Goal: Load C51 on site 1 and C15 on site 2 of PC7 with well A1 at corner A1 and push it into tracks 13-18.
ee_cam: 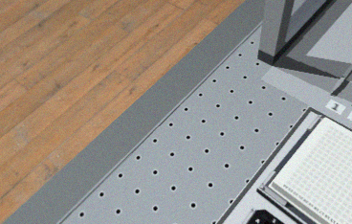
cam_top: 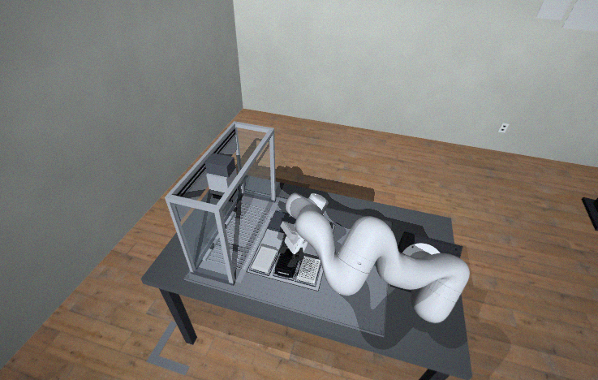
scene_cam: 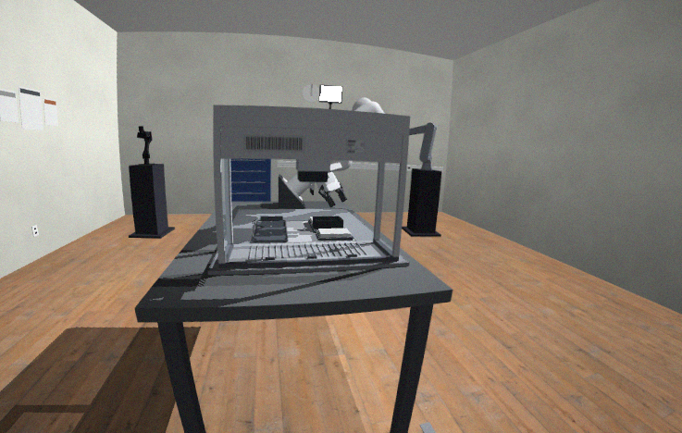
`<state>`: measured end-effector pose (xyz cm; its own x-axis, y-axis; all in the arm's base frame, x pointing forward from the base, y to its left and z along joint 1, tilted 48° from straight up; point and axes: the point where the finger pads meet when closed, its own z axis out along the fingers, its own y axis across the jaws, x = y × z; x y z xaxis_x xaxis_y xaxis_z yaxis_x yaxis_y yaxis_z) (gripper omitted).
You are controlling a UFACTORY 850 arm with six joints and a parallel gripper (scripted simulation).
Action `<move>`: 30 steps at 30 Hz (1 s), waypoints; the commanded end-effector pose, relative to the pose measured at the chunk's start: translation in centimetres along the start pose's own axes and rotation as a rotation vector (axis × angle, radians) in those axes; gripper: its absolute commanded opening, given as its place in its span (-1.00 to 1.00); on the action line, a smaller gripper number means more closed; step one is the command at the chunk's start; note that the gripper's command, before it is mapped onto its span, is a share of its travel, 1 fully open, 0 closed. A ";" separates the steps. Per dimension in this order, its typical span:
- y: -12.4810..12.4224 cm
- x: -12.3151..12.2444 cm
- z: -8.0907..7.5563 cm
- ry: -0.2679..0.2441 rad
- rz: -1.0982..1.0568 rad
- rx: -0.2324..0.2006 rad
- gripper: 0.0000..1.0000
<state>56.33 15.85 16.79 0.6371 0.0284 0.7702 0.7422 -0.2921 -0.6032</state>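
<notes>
The pincer (scene_cam: pixel 332 194), spread wide and holding nothing, hangs seemingly above black C51 (cam_top: pixel 286 265) (middle nest).

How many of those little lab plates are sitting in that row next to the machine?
3, side by side: a white fine-grid plate nearest the machine, a black block in the middle under the open claw, and a dotted plate farthest out.
</notes>
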 end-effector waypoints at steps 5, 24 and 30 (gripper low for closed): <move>-1.4 -2.3 -0.9 -0.145 -0.186 -0.001 1.00; -3.1 -6.5 -4.3 -0.434 -0.593 0.054 1.00; -3.3 -7.3 -5.2 -0.520 -0.722 0.082 1.00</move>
<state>48.91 12.40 14.43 0.1212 0.5568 0.8217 0.9922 -0.0425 -0.1175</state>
